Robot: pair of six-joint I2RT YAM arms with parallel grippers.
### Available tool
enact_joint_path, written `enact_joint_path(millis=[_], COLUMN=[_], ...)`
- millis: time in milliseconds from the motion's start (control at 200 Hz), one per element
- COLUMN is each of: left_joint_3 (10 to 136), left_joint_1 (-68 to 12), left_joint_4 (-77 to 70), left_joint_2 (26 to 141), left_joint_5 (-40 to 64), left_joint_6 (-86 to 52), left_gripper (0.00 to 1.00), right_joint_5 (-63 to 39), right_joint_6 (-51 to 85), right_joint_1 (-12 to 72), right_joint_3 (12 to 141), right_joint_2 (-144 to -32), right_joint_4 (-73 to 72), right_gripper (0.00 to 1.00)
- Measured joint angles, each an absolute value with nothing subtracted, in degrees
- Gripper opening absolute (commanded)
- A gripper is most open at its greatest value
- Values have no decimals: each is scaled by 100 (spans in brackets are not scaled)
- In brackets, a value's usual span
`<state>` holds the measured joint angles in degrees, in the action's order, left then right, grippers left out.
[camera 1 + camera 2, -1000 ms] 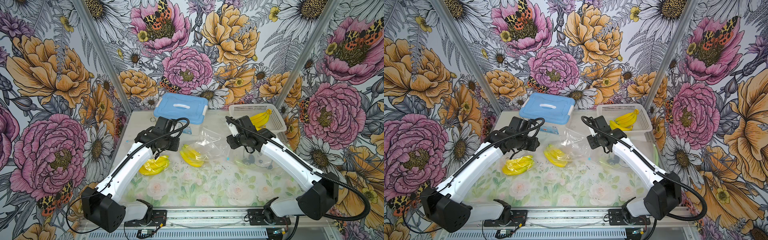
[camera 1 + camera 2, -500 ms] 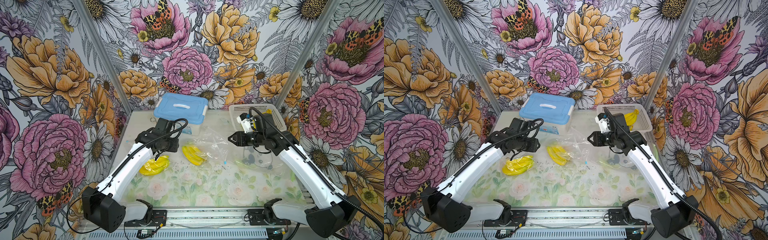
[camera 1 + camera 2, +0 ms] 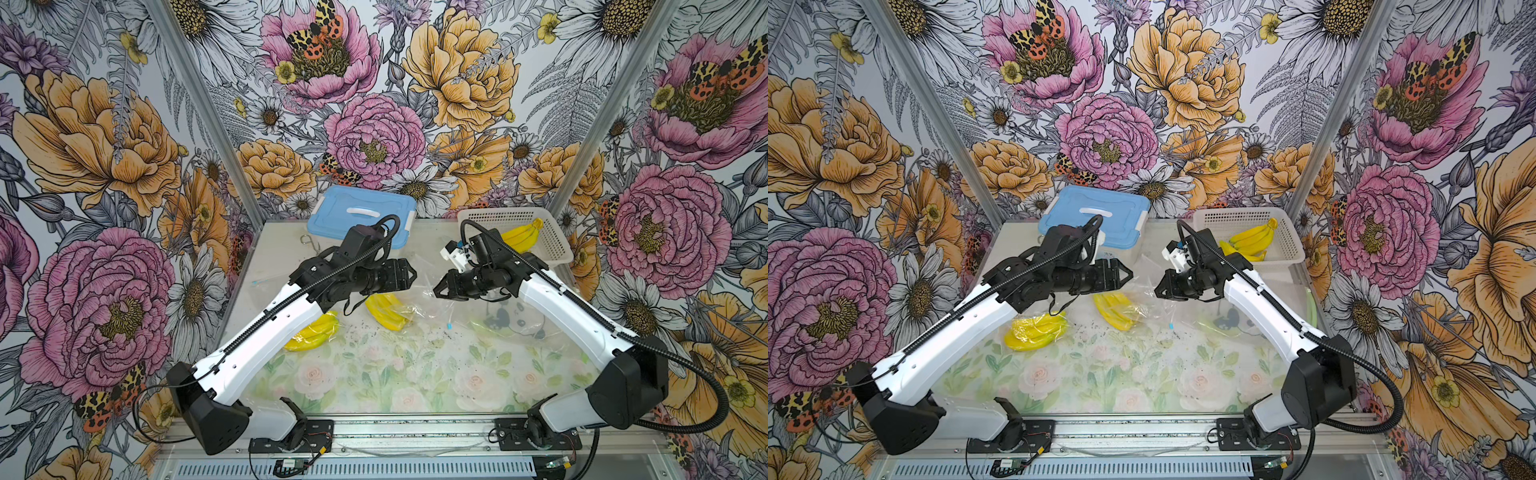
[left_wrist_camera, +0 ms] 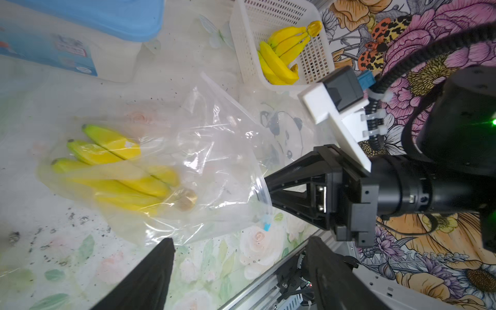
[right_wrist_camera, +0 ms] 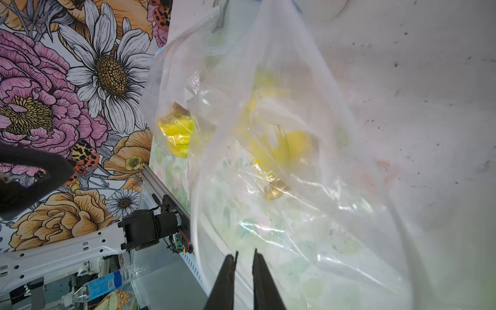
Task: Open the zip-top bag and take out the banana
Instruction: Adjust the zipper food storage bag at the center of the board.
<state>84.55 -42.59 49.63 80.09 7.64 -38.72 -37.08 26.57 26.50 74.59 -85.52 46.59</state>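
Left wrist view puts the left gripper (image 4: pixel 241 240) nearest, fingers (image 4: pixel 155 273) spread wide and empty, just short of the bag (image 4: pixel 214 150). Farther on, the banana (image 4: pixel 115 171) lies inside it on the table (image 4: pixel 80 268), and the right gripper (image 4: pixel 265 189) is clamped on the bag's mouth edge. Best now, I judge: the left pinches the opposite lip near the blue tab (image 4: pixel 266 226), then both pull apart gently. In both top views the arms reach inward, grippers facing each other across the bag.

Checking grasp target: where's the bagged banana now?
Banana lies inside the bag mid-table in both top views, near the left gripper; another bunch lies further left.
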Motion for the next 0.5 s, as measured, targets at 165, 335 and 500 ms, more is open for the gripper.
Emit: enact_joint_path(millis=[165, 335, 500], left_joint_3=[8440, 8208, 7819], left_joint_1=[-4377, -4375, -4333], left_joint_4=[4934, 4810, 4687], left_joint_2=[8300, 8154, 7999], left_joint_5=[762, 757, 757], left_joint_6=[-4217, -4421, -4525], left_gripper=[80, 79, 73], right_joint_5=[-4053, -4252, -4340], right_joint_6=[3223, 4014, 4388], right_joint_1=[2902, 3089, 3227], right_joint_3=[6956, 6425, 6399], right_joint_2=[-8530, -8482, -8464], right_joint_4=[3660, 2484, 1855], right_gripper=[16, 16, 16])
